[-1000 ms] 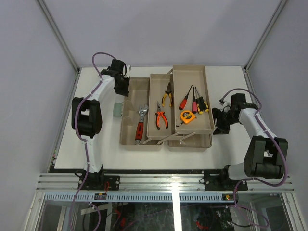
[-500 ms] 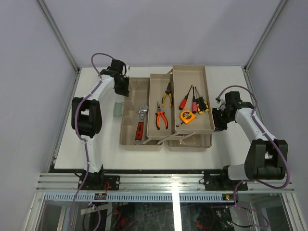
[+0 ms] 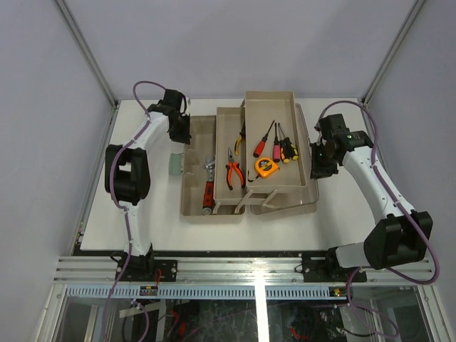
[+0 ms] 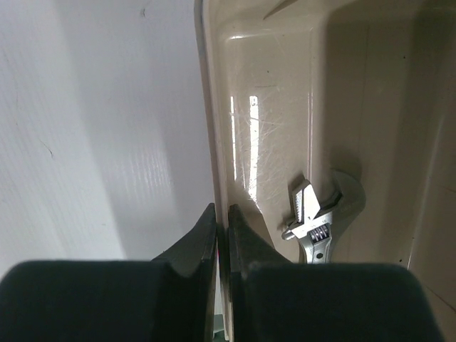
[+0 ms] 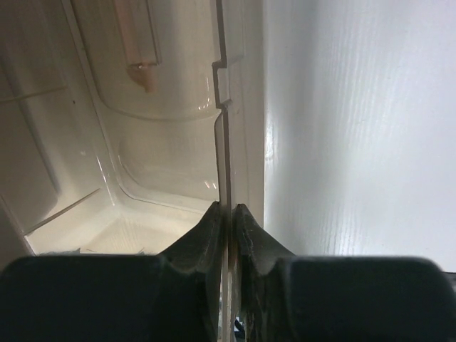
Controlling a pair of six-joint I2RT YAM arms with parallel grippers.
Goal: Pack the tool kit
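Where each arm's jaws meet, the toolbox (image 4: 206,107) rim lies pinched between.

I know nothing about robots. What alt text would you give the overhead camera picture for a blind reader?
An open beige toolbox on a white table is pinched from both sides: the left gripper on its left rim, the right gripper on its right wall. Inside lie a wrench, pliers, screwdrivers and an orange tape measure.
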